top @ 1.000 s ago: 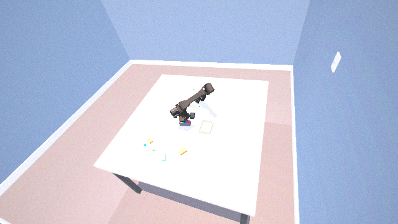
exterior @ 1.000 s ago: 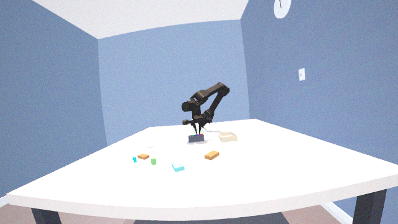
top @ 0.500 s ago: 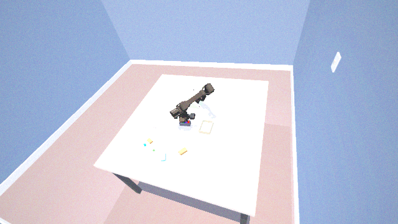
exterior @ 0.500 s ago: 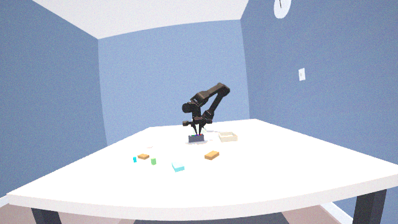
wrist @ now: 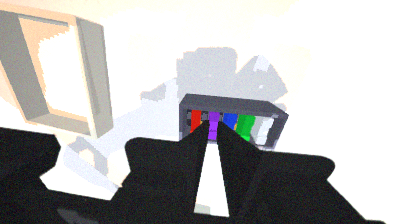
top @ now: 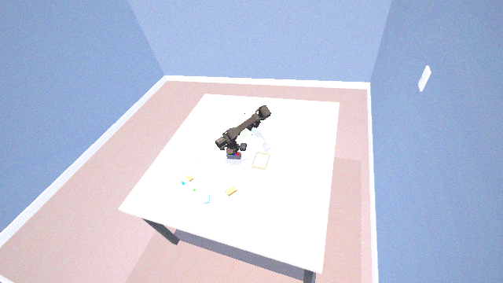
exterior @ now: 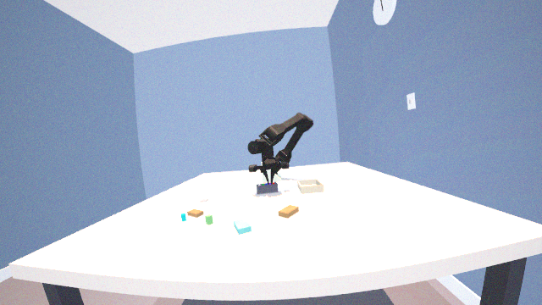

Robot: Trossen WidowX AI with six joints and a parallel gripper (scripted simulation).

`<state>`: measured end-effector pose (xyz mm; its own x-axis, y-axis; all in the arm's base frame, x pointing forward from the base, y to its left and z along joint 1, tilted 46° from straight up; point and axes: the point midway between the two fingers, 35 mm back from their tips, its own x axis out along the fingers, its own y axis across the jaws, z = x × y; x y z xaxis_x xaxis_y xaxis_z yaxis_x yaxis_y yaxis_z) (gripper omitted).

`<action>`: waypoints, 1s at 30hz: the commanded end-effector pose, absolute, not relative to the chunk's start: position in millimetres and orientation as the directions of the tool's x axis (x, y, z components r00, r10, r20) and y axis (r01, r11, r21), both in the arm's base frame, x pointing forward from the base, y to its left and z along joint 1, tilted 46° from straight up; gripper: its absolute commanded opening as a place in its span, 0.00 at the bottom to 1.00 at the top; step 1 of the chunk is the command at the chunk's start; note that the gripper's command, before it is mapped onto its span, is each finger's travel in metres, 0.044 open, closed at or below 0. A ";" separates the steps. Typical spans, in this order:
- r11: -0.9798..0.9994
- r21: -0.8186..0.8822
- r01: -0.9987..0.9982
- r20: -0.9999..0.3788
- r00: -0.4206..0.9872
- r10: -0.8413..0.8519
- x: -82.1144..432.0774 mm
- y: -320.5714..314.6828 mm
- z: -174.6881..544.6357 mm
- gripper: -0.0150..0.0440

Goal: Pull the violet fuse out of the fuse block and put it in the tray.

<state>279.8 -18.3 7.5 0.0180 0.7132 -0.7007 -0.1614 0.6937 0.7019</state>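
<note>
The dark fuse block (top: 234,157) (exterior: 267,189) (wrist: 225,104) stands on the table. In the wrist view the violet fuse (wrist: 213,131) sits in its slot, between the red fuse (wrist: 196,119) on the left and the blue fuse (wrist: 230,120) on the right. My gripper (wrist: 213,128) (exterior: 270,183) points down at the block and is shut on the violet fuse, whose lower part is hidden in the block. The beige tray (top: 252,160) (exterior: 311,189) (wrist: 99,85) stands apart from the block, to its right in the top and exterior views and to its left in the wrist view.
The green fuse (wrist: 245,126) and the white fuse (wrist: 264,129) also stand in the block. Nearer the front lie two orange blocks (exterior: 288,211) (exterior: 195,213), a green piece (exterior: 208,219), a small cyan piece (exterior: 183,217) and a light-blue piece (exterior: 242,227).
</note>
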 end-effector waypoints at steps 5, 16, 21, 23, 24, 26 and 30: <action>0.694 0.702 -0.162 -0.701 0.018 0.713 280.0 -18.8 8.1 0.25; 0.694 0.702 -0.161 -0.701 0.018 0.713 280.2 -22.8 11.7 0.25; 0.694 0.702 -0.161 -0.701 0.018 0.713 280.2 -24.6 13.3 0.25; 0.694 0.702 -0.161 -0.701 0.018 0.713 280.2 -25.3 14.0 0.25; 0.694 0.702 -0.160 -0.701 0.018 0.713 280.2 -25.7 14.3 0.25; 0.694 0.702 -0.160 -0.701 0.018 0.713 280.2 -26.4 15.0 0.25; 0.694 0.702 -0.160 -0.701 0.018 0.713 280.2 -27.8 16.3 0.25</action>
